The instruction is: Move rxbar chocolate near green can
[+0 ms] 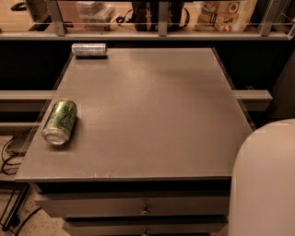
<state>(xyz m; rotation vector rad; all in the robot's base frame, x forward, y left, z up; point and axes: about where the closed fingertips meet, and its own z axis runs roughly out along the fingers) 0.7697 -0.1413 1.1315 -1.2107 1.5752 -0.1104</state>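
Observation:
The green can (60, 121) lies on its side near the left edge of the grey table (156, 106), its silver end facing the front. The rxbar chocolate is out of view. My gripper is out of view; the arm has left the frame at the top right. Only a white rounded part of my body (265, 179) shows at the bottom right.
A slimmer silver-grey can (89, 49) lies on its side at the table's far left corner. A shelf rail with bags and boxes (221, 11) runs behind the table. Drawers (143, 207) sit under the table front. Cables lie on the floor at left.

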